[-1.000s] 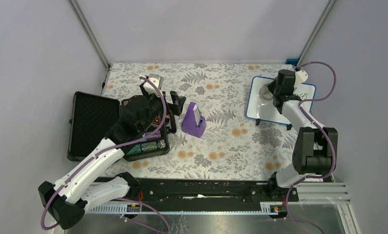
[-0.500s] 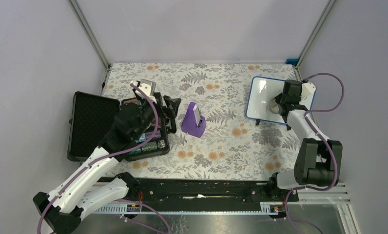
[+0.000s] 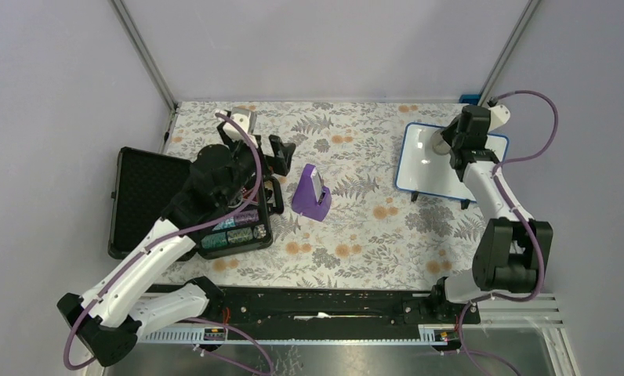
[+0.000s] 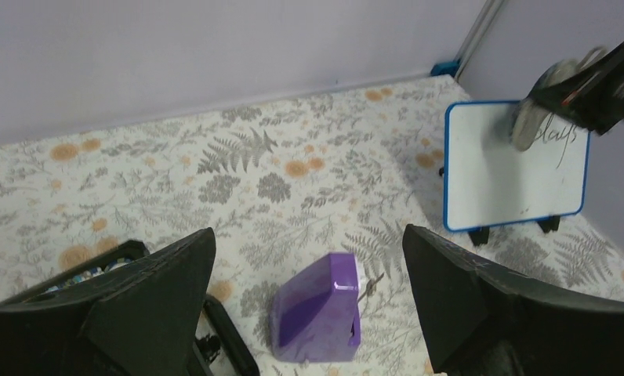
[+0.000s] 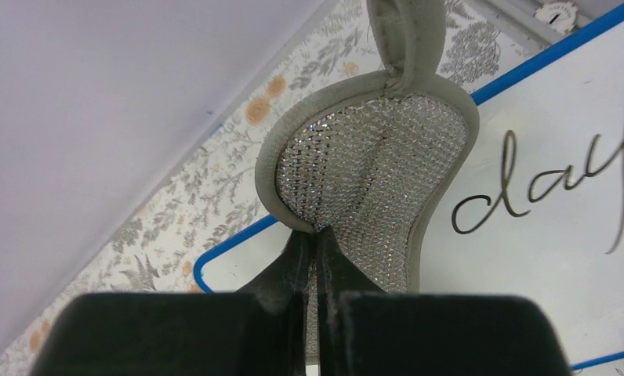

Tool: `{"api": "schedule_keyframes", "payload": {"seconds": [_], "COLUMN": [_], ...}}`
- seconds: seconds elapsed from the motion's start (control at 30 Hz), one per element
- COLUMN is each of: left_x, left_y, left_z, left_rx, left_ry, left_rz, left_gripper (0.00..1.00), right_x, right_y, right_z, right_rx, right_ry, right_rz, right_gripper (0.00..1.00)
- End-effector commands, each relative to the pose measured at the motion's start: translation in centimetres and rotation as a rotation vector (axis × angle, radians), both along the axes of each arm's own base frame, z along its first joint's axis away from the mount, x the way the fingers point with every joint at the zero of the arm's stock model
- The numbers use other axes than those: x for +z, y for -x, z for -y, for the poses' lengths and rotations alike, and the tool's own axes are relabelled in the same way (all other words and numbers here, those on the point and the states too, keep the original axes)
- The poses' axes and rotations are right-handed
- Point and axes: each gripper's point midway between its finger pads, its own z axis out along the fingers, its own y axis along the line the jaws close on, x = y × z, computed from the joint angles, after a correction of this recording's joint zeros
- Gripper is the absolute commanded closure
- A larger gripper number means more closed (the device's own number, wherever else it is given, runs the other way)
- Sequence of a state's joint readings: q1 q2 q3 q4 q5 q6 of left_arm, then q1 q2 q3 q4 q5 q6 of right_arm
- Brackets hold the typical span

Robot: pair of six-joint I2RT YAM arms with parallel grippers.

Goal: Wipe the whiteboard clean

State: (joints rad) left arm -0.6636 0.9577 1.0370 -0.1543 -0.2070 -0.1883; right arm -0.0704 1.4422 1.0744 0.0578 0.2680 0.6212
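Observation:
A blue-framed whiteboard (image 3: 426, 168) leans at the back right of the table. It also shows in the left wrist view (image 4: 489, 188) and in the right wrist view (image 5: 544, 258). Black handwriting "day" (image 5: 552, 184) is on it. My right gripper (image 3: 452, 144) is shut on a grey sparkly scrub pad (image 5: 375, 168) and holds it against the board's upper part, left of the writing. The pad also shows in the left wrist view (image 4: 526, 125). My left gripper (image 3: 276, 160) is open and empty above the table's left middle, far from the board.
A purple wedge-shaped stand (image 3: 312, 192) sits mid-table, below my left gripper's open jaws (image 4: 321, 309). An open black case (image 3: 148, 196) with small items lies at the left. Grey walls enclose the floral tablecloth (image 3: 356, 227) on three sides.
My right gripper moved the pad from the board's upper left down and right, then up to the board's top. My left arm shifted slightly and stayed open.

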Motion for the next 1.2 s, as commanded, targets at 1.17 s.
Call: {"api": "schedule_keyframes", "payload": {"seconds": [1.17], "left_x": [3.9], "left_y": [-0.8], "left_z": [1.6], "left_rx": [-0.033], "left_ry": [0.062], "left_rz": [0.203], "left_gripper": [0.01], "right_x": [4.1], "right_y": [2.8], "right_z": [2.7], "right_rx": [-0.06], "right_ry": [0.178], "right_rz": [0.04], "right_gripper": [1.0]}}
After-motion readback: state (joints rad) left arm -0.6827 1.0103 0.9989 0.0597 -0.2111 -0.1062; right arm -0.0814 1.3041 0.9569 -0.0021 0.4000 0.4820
